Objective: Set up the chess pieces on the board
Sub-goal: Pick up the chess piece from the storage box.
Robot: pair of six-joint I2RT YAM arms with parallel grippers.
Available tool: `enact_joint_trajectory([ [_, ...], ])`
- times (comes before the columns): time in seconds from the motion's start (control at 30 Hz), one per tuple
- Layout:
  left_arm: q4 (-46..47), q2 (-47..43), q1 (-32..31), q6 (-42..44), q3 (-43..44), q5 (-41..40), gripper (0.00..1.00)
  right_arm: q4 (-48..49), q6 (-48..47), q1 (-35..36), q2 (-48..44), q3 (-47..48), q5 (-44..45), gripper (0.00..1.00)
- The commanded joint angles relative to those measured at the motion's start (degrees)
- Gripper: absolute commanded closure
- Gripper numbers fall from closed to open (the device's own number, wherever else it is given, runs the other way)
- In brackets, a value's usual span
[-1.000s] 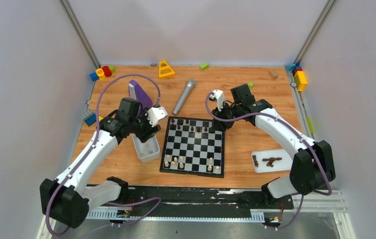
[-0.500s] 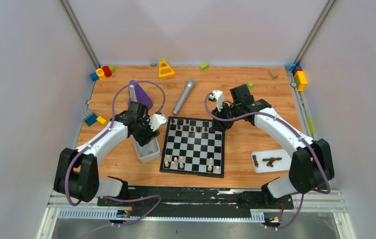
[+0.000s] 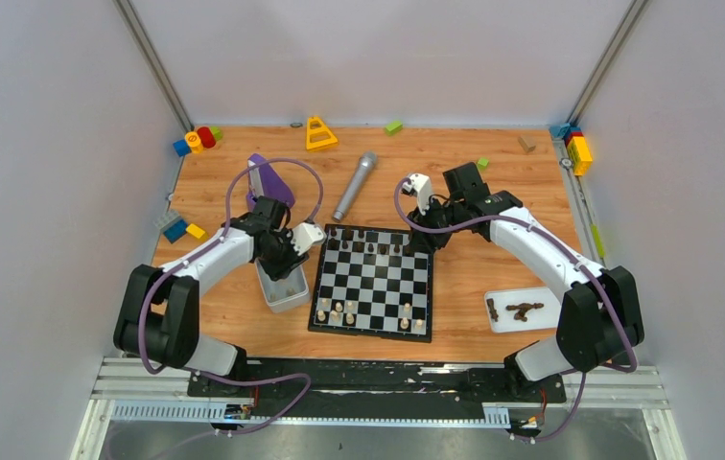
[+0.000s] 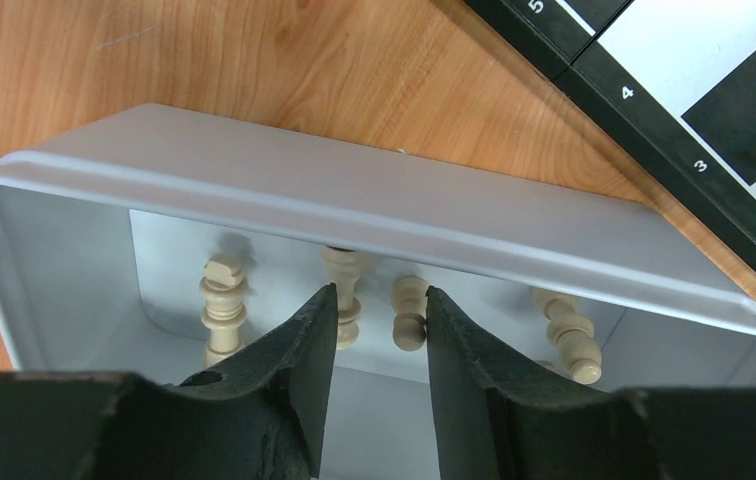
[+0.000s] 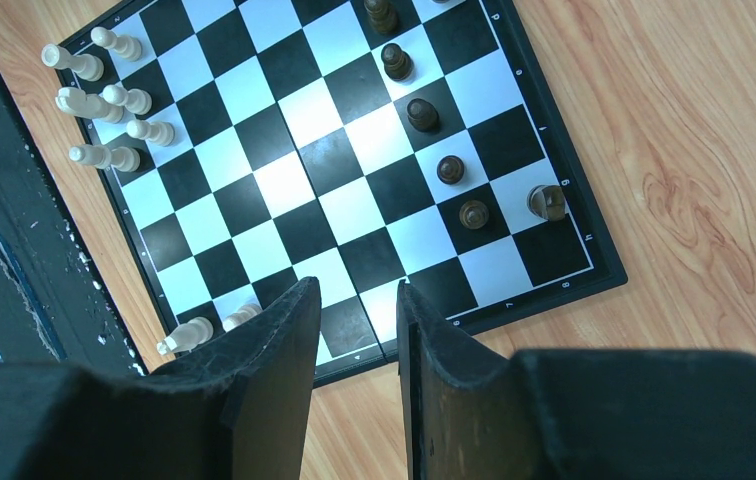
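The chessboard [image 3: 373, 280] lies mid-table, with dark pieces [image 3: 368, 240] on its far rows and cream pieces [image 3: 339, 311] on its near rows. Left of it stands a white bin [image 3: 280, 286] holding several cream pieces. My left gripper [image 3: 280, 264] is open and dips into that bin [image 4: 354, 200]. In the left wrist view the left gripper [image 4: 379, 295] has a cream pawn [image 4: 409, 312] lying just beyond its tips, ungripped. My right gripper [image 3: 432, 240] hovers open and empty over the board's far right corner. The right wrist view shows the right gripper [image 5: 356, 290] above the board [image 5: 334, 170].
A white tray [image 3: 502, 321] with several dark pieces sits right of the board. A grey microphone [image 3: 355, 185] and a purple object [image 3: 268, 180] lie behind the bin. Toy blocks [image 3: 196, 139] and a yellow triangle [image 3: 319, 133] line the back edge.
The left arm has folded in and lowered, bringing its gripper down into the white bin. The right arm has not moved.
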Motion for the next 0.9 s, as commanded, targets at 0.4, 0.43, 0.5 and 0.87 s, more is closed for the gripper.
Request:
enact_joint_trajectory([
  [0.4, -3.2, 0.0, 0.3, 0.1, 1.2, 2.3, 0.71, 0.9, -0.8, 0.3, 0.8, 0.2, -0.5, 0.65],
  [0.43, -3.3, -0.4, 0.3, -0.1, 1.5, 2.3, 0.73, 1.0, -0.8, 0.3, 0.7, 0.2, -0.5, 0.65],
  [0.5, -4.4, -2.4, 0.3, -0.8, 2.6, 2.7, 0.75, 1.0, -0.8, 0.3, 0.6, 0.2, -0.5, 0.65],
  [0.87, -17.9, -10.4, -1.2, -3.2, 13.8, 9.5, 0.78, 1.0, -0.9, 0.3, 0.5, 0.4, 0.3, 0.66],
])
